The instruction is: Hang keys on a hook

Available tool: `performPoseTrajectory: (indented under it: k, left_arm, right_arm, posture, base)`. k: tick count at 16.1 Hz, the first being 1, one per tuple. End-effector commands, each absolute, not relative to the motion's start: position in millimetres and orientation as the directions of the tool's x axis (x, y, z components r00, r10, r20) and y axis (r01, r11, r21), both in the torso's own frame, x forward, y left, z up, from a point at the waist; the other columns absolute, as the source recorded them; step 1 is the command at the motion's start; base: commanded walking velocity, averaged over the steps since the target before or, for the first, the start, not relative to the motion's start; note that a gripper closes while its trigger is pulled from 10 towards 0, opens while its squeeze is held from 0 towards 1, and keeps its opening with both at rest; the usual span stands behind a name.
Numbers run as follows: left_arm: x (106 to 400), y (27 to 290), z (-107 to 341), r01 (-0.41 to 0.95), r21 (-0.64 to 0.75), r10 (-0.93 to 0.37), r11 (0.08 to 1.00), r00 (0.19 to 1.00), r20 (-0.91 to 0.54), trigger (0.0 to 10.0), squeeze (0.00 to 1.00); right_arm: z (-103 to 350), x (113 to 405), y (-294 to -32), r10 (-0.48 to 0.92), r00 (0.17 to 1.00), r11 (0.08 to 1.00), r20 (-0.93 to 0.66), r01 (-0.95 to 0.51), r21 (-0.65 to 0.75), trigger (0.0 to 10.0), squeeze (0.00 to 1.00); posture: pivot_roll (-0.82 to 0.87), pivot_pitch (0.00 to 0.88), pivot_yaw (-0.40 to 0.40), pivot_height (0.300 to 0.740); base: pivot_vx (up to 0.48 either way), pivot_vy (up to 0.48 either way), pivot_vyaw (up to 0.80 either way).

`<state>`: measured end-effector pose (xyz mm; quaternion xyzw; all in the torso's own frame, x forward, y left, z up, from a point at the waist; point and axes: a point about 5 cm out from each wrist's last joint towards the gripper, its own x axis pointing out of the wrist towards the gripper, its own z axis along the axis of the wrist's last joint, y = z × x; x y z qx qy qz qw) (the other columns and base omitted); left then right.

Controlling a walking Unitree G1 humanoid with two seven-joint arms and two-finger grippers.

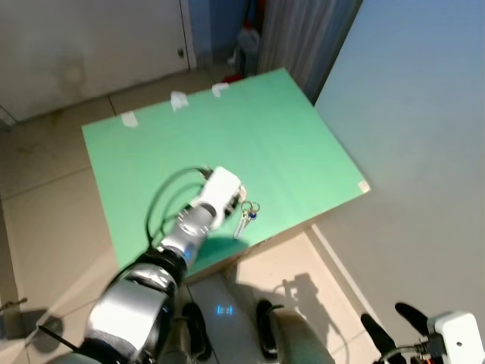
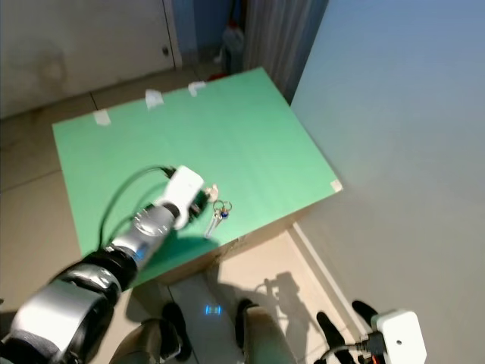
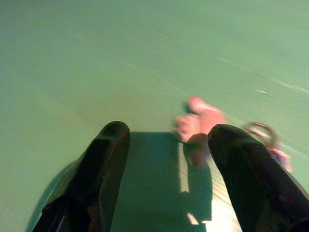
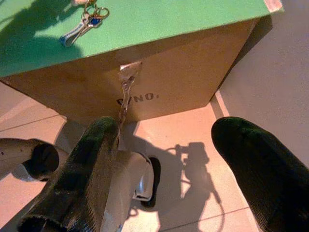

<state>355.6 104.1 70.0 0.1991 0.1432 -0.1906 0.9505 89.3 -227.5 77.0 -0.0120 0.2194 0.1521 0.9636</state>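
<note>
A bunch of keys [image 1: 245,214] with a silver clip and a blue bit lies on the green tabletop [image 1: 227,136] close to its near edge. My left gripper [image 1: 238,199] reaches over the table just beside the keys, its white wrist housing above them. In the left wrist view its fingers [image 3: 96,169] stand open with green surface and the bunch's pink charm between them, and the blurred keys [image 3: 203,123] lie just past the tips. My right gripper [image 1: 394,322] hangs low at the right over the floor, open, and its view looks at the keys [image 4: 84,24] from above the table edge.
The table is a cardboard box [image 4: 159,87] with a green top; white tape tabs [image 1: 178,100] mark its far edge. A grey wall [image 1: 424,152] rises at the right. Tiled floor [image 1: 45,205] surrounds the box, and a bottle [image 1: 248,39] stands by a curtain behind it.
</note>
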Motion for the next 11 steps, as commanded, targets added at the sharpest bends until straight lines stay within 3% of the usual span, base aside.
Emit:
performPoseTrajectory:
  k: [1,6,7,8,11]
  left_arm:
    - [352,102,65,0.439,0.341,-0.312,0.831,0.876,-0.367,10.0,0.00]
    - [358,108,71,0.427,0.304,-0.313,0.852,0.880,-0.358,10.0,0.00]
    - [357,107,71,0.433,0.295,-0.322,0.852,0.877,-0.356,10.0,0.60]
    - [357,107,71,0.434,0.299,-0.323,0.850,0.877,-0.356,10.0,1.00]
    - [362,106,78,0.426,0.317,-0.318,0.848,0.885,-0.340,10.0,1.00]
  right_arm:
    - [80,85,-232,0.264,0.856,0.960,-0.445,-0.276,0.037,10.0,0.00]
    - [87,74,-234,0.252,0.841,0.962,-0.479,-0.271,0.030,10.0,0.00]
    - [89,72,-232,0.251,0.841,0.962,-0.480,-0.271,0.029,10.0,0.00]
    - [89,70,-232,0.248,0.840,0.963,-0.483,-0.268,0.029,10.0,0.00]
    - [91,65,-232,0.232,0.840,0.968,-0.491,-0.250,0.029,10.0,0.00]
  posture:
    - [-0.57,0.363,-0.048,0.740]
    - [-0.60,0.392,-0.067,0.740]
    - [-0.61,0.396,-0.064,0.740]
    - [-0.61,0.395,-0.062,0.740]
    - [-0.62,0.394,-0.052,0.740]
  base:
    - [0.000,0.000,0.00]
    - [0.000,0.000,0.00]
    - [0.000,0.000,0.00]
    - [0.000,0.000,0.00]
    - [0.000,0.000,0.00]
